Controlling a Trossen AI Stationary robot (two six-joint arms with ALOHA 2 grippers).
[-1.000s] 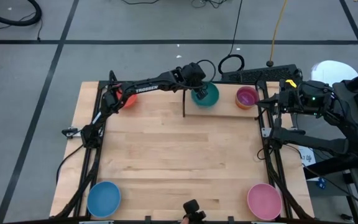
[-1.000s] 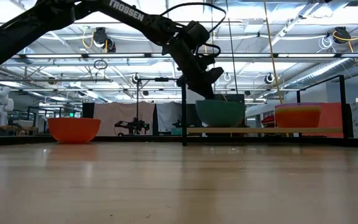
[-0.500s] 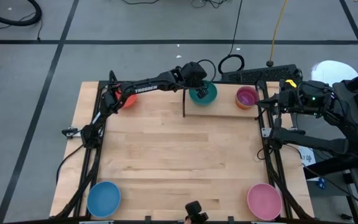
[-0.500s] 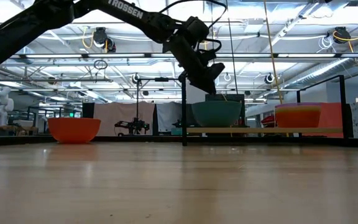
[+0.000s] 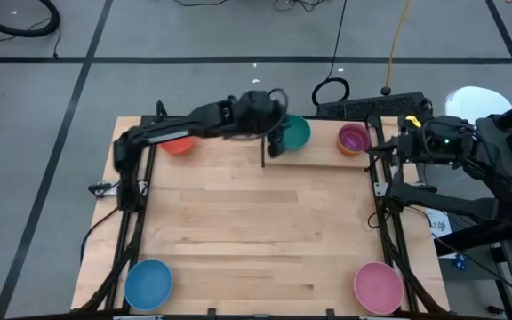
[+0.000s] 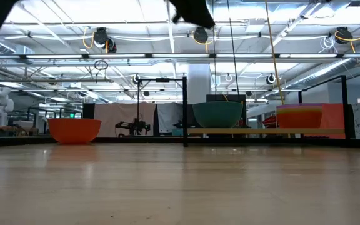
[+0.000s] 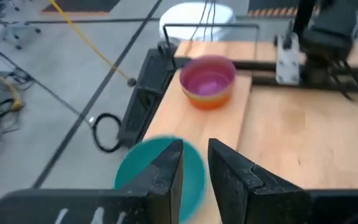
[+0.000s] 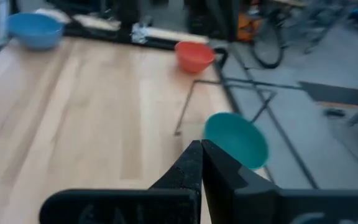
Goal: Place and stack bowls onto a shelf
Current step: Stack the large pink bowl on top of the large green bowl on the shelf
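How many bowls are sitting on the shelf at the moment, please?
2 visible at least: a teal bowl by the post and a stack with a purple bowl on top; bowls nested lower in it can't be counted.

Bright overhead light — blurred wrist views

teal bowl (image 5: 296, 132) upright on shelf (image 6: 261, 131) | pink-topped stack (image 5: 354, 139) beside

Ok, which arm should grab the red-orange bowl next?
Left. The red-orange bowl sits upright, beside the left gripper; the right gripper waits beyond the shelf.
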